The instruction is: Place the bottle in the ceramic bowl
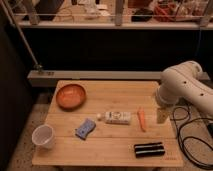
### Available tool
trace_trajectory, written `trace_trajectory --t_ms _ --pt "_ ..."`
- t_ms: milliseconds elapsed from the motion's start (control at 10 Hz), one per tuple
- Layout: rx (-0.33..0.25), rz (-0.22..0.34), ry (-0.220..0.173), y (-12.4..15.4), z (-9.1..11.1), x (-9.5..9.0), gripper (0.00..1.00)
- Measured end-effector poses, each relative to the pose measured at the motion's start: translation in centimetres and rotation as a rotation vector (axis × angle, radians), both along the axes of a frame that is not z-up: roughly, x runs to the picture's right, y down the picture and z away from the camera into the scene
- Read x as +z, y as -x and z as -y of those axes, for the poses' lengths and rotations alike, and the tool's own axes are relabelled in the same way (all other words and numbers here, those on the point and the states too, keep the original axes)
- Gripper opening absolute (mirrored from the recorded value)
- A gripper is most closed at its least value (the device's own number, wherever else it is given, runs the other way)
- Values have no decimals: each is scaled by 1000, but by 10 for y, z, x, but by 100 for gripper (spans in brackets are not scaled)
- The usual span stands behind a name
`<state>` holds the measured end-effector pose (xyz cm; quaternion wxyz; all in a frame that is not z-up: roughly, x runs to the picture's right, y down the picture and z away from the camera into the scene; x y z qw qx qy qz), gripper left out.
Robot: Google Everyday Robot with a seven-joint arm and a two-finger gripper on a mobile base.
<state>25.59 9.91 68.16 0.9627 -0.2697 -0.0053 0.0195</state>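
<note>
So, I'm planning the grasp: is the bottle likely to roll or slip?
Lying on its side, the bottle would probably roll if nudged sideways. It looks like small smooth plastic: likely light, perhaps slippery. The hand hangs open beside the carrot, holding nothing.

Bench (120,92) surveyed from the bottle (116,117), which lies flat near the centre.

- Above the bottle: open to a descent.
- Behind it: bare boards to the rear edge.
- Left-rear: ceramic bowl (70,95), well apart, with a bare lane of boards between the two.
- Left-front, near: blue sponge (85,128), crowding that side.
- Far left-front: white cup (43,136) at the bench corner.
- Right, just beside: carrot (141,119) lying front to back, leaving a narrow gap.
- Beyond the carrot: gripper (161,115) hanging at the right edge, fingers apart, with the arm (182,85) bulking above.
- Right-front: black bar-shaped item (149,149) near the front edge.
</note>
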Motion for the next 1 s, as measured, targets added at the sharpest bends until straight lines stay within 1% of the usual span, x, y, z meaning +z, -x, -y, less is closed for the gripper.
trace_trajectory --t_ms 100,200,400,800,1000 --pt "1 12 -6 10 3 0 80" --pt "3 18 -13 14 5 0 80" --pt "11 30 -21 14 7 1 80" --pt "23 71 -38 55 12 4 80" --pt "35 87 -42 60 10 5 80"
